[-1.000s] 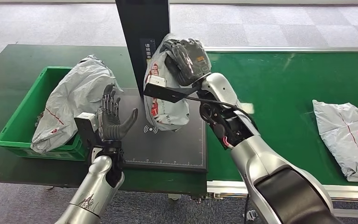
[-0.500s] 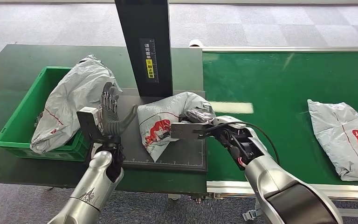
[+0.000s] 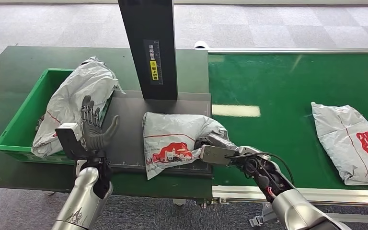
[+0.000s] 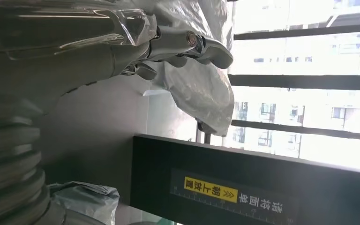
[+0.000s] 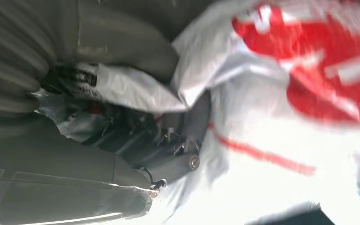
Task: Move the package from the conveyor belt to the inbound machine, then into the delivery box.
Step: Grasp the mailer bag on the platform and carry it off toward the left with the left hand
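Dark green surface (image 3: 9, 72) w/ scanner plate. Right hand (image 3: 214, 146) fingers hold package (image 3: 172, 141): soft, light, slippery poly bag; grip bunched edge. Left hand (image 3: 92, 130) fingers wide.

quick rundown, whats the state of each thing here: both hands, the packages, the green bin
right hand: gripping the package on the scanner plate
left hand: open, fingers spread, holding nothing, raised beside the bin
package on the plate: lying flat, red print up
scanner plate: bears that one package
green bin: holds one grey package that sticks up over the rim
package on the belt: lying flat, untouched
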Available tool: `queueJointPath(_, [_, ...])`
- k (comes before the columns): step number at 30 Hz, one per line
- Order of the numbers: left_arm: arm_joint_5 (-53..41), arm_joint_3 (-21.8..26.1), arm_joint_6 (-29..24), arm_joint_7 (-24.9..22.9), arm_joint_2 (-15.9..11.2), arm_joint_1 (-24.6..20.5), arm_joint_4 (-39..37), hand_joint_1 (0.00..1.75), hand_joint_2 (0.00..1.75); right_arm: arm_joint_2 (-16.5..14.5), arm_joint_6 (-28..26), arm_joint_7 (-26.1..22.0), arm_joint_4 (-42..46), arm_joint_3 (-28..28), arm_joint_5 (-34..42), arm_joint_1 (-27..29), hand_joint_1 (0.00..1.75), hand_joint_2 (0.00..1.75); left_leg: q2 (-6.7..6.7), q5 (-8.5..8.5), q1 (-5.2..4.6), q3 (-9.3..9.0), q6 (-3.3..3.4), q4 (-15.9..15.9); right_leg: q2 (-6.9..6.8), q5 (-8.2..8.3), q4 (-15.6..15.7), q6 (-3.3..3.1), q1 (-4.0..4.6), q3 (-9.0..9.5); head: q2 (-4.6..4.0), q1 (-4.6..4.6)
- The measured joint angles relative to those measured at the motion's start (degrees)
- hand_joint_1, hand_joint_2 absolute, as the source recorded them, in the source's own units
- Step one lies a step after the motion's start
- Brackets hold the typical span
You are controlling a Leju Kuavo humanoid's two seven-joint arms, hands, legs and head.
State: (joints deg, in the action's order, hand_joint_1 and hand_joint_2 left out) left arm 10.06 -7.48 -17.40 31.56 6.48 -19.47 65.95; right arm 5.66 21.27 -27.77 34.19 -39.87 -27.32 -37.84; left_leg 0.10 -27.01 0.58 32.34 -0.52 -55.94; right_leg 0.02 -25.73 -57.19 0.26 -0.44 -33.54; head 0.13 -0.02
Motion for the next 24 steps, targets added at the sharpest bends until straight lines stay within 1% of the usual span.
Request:
queueJointPath(2, [-0.2, 0.4, -0.1, 0.0, -0.2, 1.6, 1.7, 0.00, 1.75, 0.1, -3.9, 0.5, 2.2, 1.3, 2.9, 1.7, 0.00, 1.75, -0.01, 0.00, 0.00, 0.00, 0.00, 0.0, -0.01, -0.01, 0.0, 0.00, 0.00, -0.01, 0.00, -0.01])
queueJointPath(4, [-0.5, 0.8, -0.1, 0.0, -0.4, 3.4, 3.4, 0.00, 1.75, 0.0, -7.7, -0.3, 5.2, 3.4, 6.0, 4.0, 0.00, 1.75, -0.03, -0.01, 0.00, 0.01, -0.01, 0.0, -0.01, -0.02, 0.0, 0.00, 0.00, -0.02, 0.00, -0.01])
queueJointPath(8, [-1.6, 1.2, 1.1, 0.7, -0.6, 6.0, 5.8, 0.00, 1.75, -0.3, -16.2, -4.9, 12.4, 8.9, 9.4, 9.5, 0.00, 1.75, -0.04, -0.01, 0.01, 0.06, -0.01, 0.0, -0.03, -0.04, 0.0, 0.00, 0.00, -0.08, 0.00, -0.01])
queueJointPath(10, [-3.1, 0.9, 2.8, 1.0, -0.6, 6.3, 6.3, 0.00, 1.75, -0.3, -18.9, -6.9, 16.0, 11.6, 10.6, 12.0, 0.00, 1.75, -0.05, -0.01, 0.00, 0.07, -0.01, 0.0, -0.03, -0.04, 0.0, 0.00, 0.00, -0.08, 0.00, 0.00])
queueJointPath(12, [-5.0, 0.2, 4.5, 1.2, -0.7, 6.4, 6.4, 0.00, 1.75, -0.4, -19.5, -8.1, 19.3, 14.4, 12.8, 14.5, 0.00, 1.75, -0.07, -0.01, -0.01, 0.07, -0.01, 0.0, -0.03, -0.04, 0.0, 0.01, -0.01, -0.06, 0.00, 0.00])
queueJointPath(16, [-7.5, -1.8, 6.1, 1.5, -0.8, 6.4, 6.4, 0.00, 1.75, -0.4, -17.6, -8.9, 23.9, 19.3, 16.5, 18.6, 0.00, 1.75, -0.04, -0.02, -0.02, 0.06, -0.01, 0.0, -0.02, -0.03, 0.0, 0.01, -0.03, -0.05, 0.00, 0.00])
queueJointPath(19, [-7.8, -2.7, 6.5, 1.6, -0.9, 6.4, 6.4, 0.00, 1.75, -0.5, -16.7, -8.9, 25.7, 21.2, 17.1, 20.5, 0.00, 1.75, -0.04, -0.02, -0.01, 0.05, 0.00, 0.0, -0.02, -0.03, 0.0, 0.01, -0.02, -0.06, 0.00, -0.01])
queueJointPath(24, [-8.0, -3.3, 6.6, 1.6, -1.0, 6.4, 6.4, 0.00, 1.75, -0.6, -16.6, -8.9, 27.0, 22.7, 17.2, 21.7, 0.00, 1.75, -0.03, -0.02, 0.00, 0.05, -0.01, 0.0, -0.01, -0.03, 0.0, 0.00, -0.01, -0.08, 0.00, -0.01])
